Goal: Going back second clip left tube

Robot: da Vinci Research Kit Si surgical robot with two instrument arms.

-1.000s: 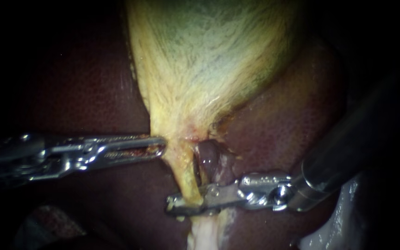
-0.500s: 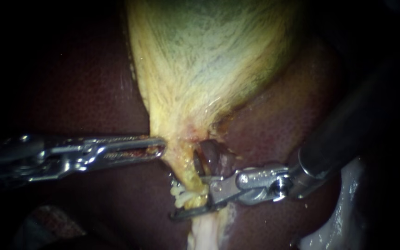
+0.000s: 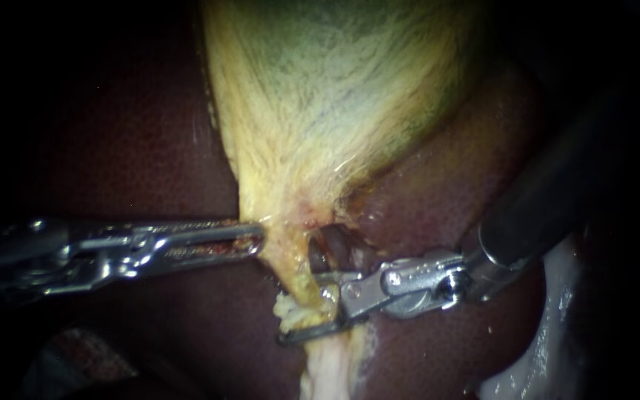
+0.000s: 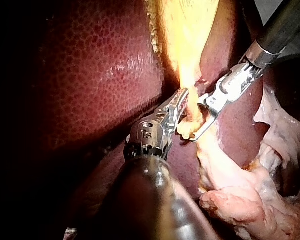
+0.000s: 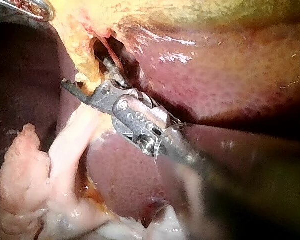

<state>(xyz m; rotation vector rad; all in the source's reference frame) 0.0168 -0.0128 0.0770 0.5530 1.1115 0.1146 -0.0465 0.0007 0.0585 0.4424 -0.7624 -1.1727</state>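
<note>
The dark red liver [image 3: 112, 148] fills the field, and the pale yellow-green gallbladder [image 3: 335, 96] narrows down over it to a thin neck. My right instrument [image 3: 298, 308] slants in from the upper right, its dark shaft steep and its wrist bent almost level toward the neck. Its jaws stand well apart. The left tube [image 3: 295, 270], a yellow strand, lies between them and bunches against the lower jaw; I cannot make out a clip in that bunch. My left instrument [image 3: 257, 238] comes in nearly level, its jaws closed on the edge of the gallbladder's neck just above the tube. In the left wrist view, ragged pale tissue [image 4: 240, 200] trails beyond both tips.
</note>
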